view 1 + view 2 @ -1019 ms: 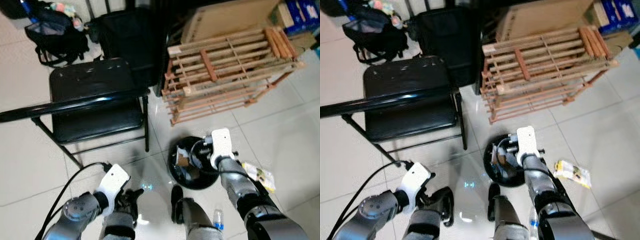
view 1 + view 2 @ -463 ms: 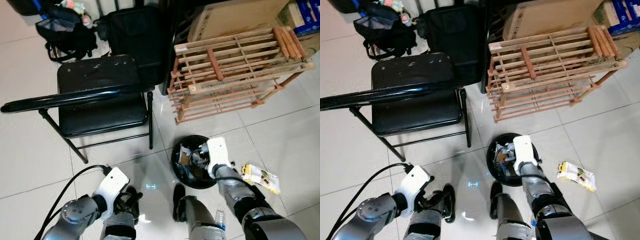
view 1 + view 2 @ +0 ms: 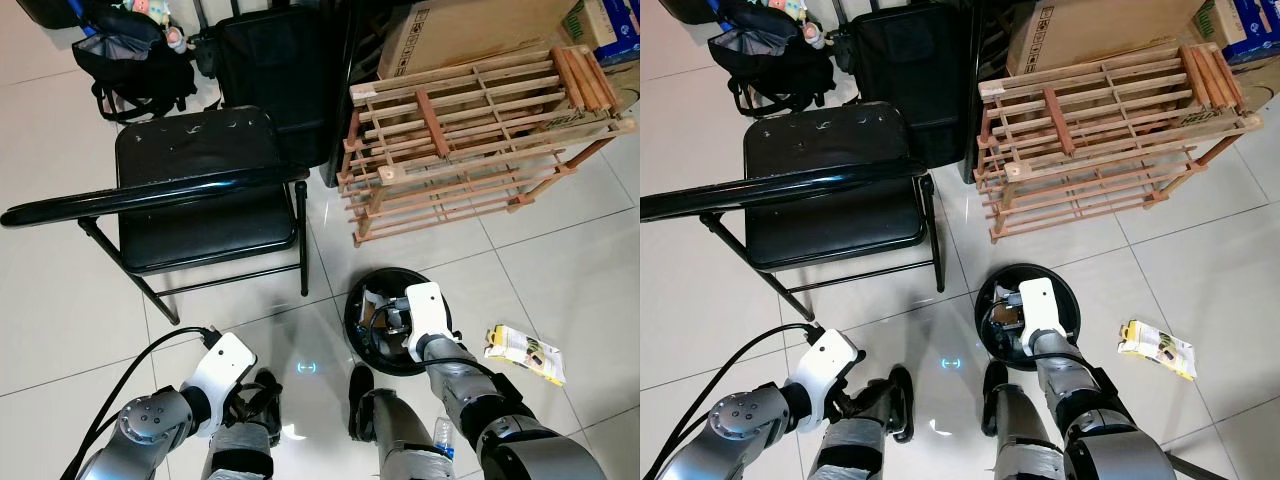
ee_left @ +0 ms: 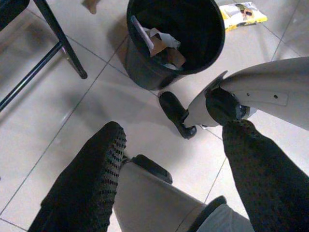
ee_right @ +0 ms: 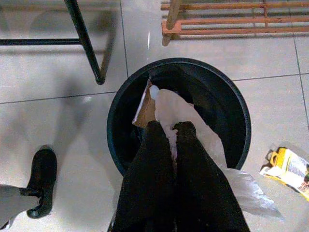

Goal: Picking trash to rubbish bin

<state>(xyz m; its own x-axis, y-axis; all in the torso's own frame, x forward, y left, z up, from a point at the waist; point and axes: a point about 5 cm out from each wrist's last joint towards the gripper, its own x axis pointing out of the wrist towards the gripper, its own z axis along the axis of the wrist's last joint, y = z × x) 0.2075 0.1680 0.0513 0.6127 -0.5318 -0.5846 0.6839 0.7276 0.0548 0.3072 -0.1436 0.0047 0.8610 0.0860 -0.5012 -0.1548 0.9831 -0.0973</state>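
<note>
Since a second ago the right gripper (image 5: pixel 174 133) has come down over the round black plastic bin (image 5: pixel 120 111), fingers pinching a crumpled white plastic wrapper (image 5: pixel 193 125) above its middle. Next move, probably: release. The left gripper (image 4: pixel 169 145) hangs spread, idle.

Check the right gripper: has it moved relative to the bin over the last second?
Yes: it has come down and shifted sideways, but the right gripper stays over the black bin, fingers pinched on white trash, not released.
</note>
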